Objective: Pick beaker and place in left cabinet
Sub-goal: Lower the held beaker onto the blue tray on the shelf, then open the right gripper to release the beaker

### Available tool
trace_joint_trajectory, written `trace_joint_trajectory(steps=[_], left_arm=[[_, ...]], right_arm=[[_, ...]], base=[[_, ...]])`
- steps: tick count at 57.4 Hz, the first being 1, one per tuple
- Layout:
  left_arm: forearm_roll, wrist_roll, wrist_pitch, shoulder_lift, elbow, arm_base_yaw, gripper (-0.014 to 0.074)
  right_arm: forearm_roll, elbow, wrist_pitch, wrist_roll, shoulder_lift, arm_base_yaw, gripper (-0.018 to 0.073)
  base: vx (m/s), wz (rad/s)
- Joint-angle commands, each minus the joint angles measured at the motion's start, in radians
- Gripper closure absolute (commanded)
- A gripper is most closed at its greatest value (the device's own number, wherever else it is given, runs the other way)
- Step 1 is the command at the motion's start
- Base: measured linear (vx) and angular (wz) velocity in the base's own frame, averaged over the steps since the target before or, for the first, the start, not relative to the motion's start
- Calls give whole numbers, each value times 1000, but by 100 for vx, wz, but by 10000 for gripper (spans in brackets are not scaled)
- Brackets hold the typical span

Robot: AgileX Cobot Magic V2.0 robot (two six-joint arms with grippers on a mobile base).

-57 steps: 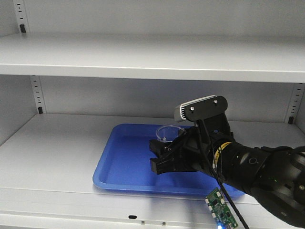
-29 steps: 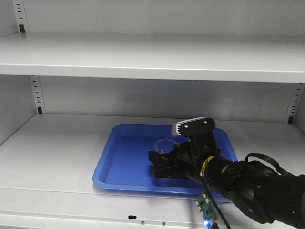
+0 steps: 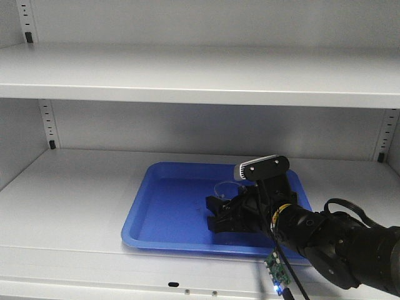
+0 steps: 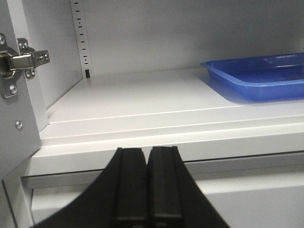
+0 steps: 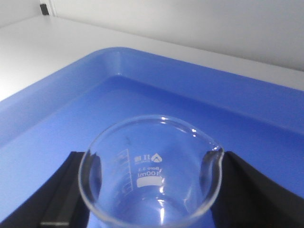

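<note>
While the right arm reached low and nearly level into the left cabinet (image 3: 187, 75), its right end effector (image 3: 220, 215) clasped the beaker (image 5: 151, 171) upright over the blue tray (image 3: 162, 206), toward the tray's 3 o'clock side. The left end effector (image 4: 147, 190) hung outside the shelf edge, fingers pressed together, holding nothing.

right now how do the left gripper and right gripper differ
The left gripper is shut on nothing, its pads pressed together; the right gripper holds the beaker between its fingers. The left gripper sits outside the cabinet, in front of the shelf's front edge; the right gripper reaches in over the blue tray. Both have black fingers.
</note>
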Motion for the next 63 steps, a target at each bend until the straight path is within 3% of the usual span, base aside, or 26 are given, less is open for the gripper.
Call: trace_joint_trajectory(steps=[1, 18, 36, 42, 63], left_arm=[[-7, -3, -83, -18, 16, -1, 595], [-7, -3, -83, -18, 16, -1, 595], [-7, -3, -83, -18, 16, -1, 595], [-7, -3, -83, -18, 16, -1, 595], [-7, -3, -83, -18, 16, -1, 595]], right_arm=[[12, -33, -93, -6, -47, -6, 523], [19, -33, -84, -3, -47, -6, 374], [19, -33, -81, -3, -47, -5, -53], [19, -33, -86, -3, -47, -5, -155], [18, -33, -99, -3, -72, -5, -116]], base=[[0, 0], [0, 0], [0, 0], [0, 0], [0, 0]])
